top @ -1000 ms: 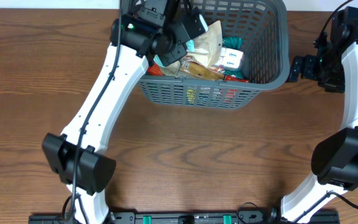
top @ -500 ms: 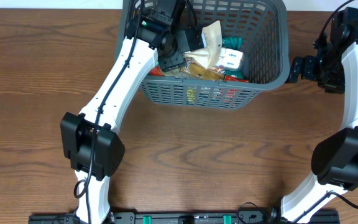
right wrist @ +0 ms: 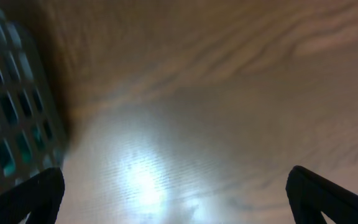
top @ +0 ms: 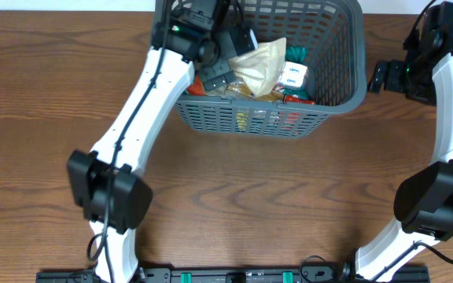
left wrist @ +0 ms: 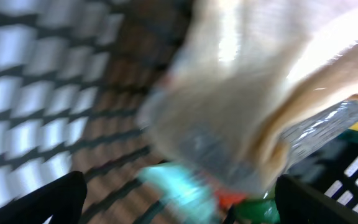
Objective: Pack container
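Having just let go of it explains the left pincer hovering spread above the beige packet; the right pincer, also spread, moves clear over the tabletop.

Blurred wrist views — tabletop glare

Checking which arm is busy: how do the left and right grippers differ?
The left gripper is inside the basket, just above a tan packet; the right gripper is outside the basket, over the wooden table. The left gripper has packets below it; the right gripper has only wood. Both are open.
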`<state>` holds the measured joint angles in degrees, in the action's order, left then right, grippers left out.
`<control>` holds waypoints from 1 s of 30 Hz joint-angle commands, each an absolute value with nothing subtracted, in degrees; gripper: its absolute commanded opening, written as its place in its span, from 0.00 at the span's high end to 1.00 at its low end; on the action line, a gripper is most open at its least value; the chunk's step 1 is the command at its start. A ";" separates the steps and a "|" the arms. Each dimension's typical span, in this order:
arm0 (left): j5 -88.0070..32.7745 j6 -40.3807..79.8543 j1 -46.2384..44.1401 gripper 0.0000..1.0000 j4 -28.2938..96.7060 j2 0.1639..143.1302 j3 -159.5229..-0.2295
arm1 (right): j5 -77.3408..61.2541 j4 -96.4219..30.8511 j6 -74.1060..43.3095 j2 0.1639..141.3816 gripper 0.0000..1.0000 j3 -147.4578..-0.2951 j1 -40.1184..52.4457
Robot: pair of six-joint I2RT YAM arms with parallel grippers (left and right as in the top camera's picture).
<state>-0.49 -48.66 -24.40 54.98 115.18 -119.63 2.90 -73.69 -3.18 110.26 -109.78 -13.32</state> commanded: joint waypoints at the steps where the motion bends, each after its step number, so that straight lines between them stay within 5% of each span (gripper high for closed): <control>1: 6.31 -41.23 -22.39 0.02 54.22 107.53 -120.46 | 3.22 -70.74 -2.48 111.00 0.01 -113.91 -13.41; 9: 8.60 -23.49 -11.86 0.01 56.73 97.41 -120.46 | 0.82 -64.95 0.10 111.00 0.01 -129.49 -12.53; 15: 7.60 -12.34 -4.60 0.01 64.27 93.49 -120.16 | 0.05 -73.38 1.58 110.45 0.01 -139.26 -10.33; 30: 4.91 -11.22 -3.62 0.01 59.77 75.57 -97.84 | 7.01 -85.12 -6.79 101.12 0.01 -139.09 -5.50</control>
<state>5.50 -12.21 -3.81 61.06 80.60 -102.65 4.51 -84.66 -4.43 105.34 -138.69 -7.07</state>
